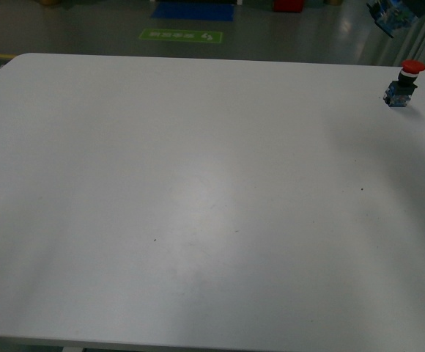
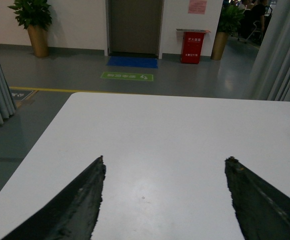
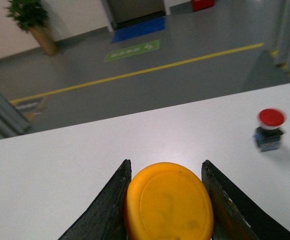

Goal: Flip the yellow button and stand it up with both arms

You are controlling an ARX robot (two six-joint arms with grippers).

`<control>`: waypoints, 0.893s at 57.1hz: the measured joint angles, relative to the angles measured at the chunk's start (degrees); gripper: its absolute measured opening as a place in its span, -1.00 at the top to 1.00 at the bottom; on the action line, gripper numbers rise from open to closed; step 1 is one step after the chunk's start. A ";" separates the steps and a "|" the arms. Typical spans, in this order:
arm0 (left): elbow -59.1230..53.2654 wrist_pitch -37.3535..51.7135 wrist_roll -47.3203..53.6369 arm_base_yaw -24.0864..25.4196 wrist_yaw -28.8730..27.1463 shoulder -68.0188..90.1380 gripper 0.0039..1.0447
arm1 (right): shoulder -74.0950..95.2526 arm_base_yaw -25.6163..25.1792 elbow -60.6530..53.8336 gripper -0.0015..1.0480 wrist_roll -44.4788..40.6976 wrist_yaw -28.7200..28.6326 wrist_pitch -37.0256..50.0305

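The right fingers (image 3: 114, 200) pinched the yellow button (image 3: 169, 202) by its round cap, one finger against each side, the cap's face turned toward the wrist camera. The cap hid the button's body in that view. The button was held clear of the white bench (image 1: 198, 183), over its right side. In the front view it showed only as a blue-and-dark shape in the upper right corner, with the arm almost wholly out of frame.

A red button (image 1: 404, 84) stood upright on the bench near the far right corner, red cap up and blue body down, well apart from the held button.

The left fingers (image 2: 75, 205) were spread wide above bare bench, with nothing between them.

Beyond the bench lay a grey floor (image 2: 75, 70) with a green marking (image 2: 127, 76) and a yellow line (image 3: 150, 70). A blue mat (image 2: 133, 62) lay before a door (image 2: 135, 25). A potted plant (image 2: 33, 22) and a red box (image 2: 192, 46) stood by the wall.
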 joint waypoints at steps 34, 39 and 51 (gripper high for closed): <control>0.00 0.00 0.11 0.00 0.00 0.00 -0.87 | 23.71 -11.72 14.80 0.33 -31.39 9.03 3.37; 0.00 0.00 0.13 0.00 0.00 0.00 -0.87 | 24.92 -12.98 14.45 0.33 -33.51 8.66 3.34; 0.00 0.00 0.13 0.00 0.02 0.00 -0.87 | 27.47 -13.90 13.57 0.33 -34.47 7.17 2.84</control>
